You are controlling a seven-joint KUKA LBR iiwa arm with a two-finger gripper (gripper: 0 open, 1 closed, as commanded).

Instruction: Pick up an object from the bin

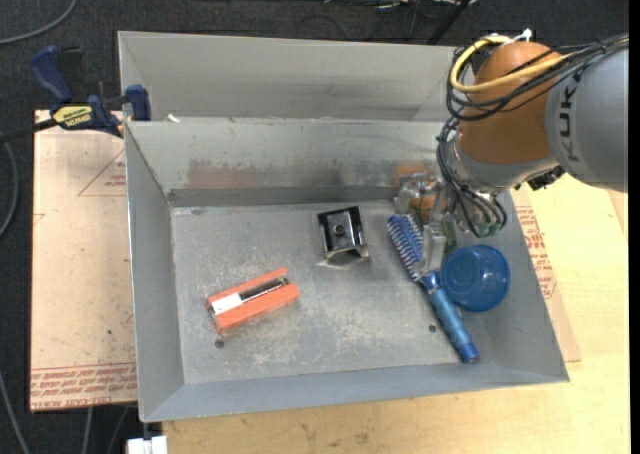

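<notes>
The blue plastic hairbrush (pixel 443 314) lies at the right of the grey metal bin (pixel 330 342), bristled head toward the back. The gripper (pixel 438 232) hangs over that head (released or clenched, I cannot tell), beside a round blue bowl (pixel 478 278). A black clip (pixel 341 234) sits mid-bin, and an orange rectangular block (pixel 254 300) front-left.

— What's covered on the right side of the bin (pixel 330 347)?
— The end effector (pixel 436 232) overlaps the blue brush (pixel 432 287) at its bristle end, and the blue bowl (pixel 478 278) at its rim.
— The orange block (pixel 254 299)?
— Its dark label is too small to read. The arm (pixel 590 112) is cut off at the right edge.
</notes>
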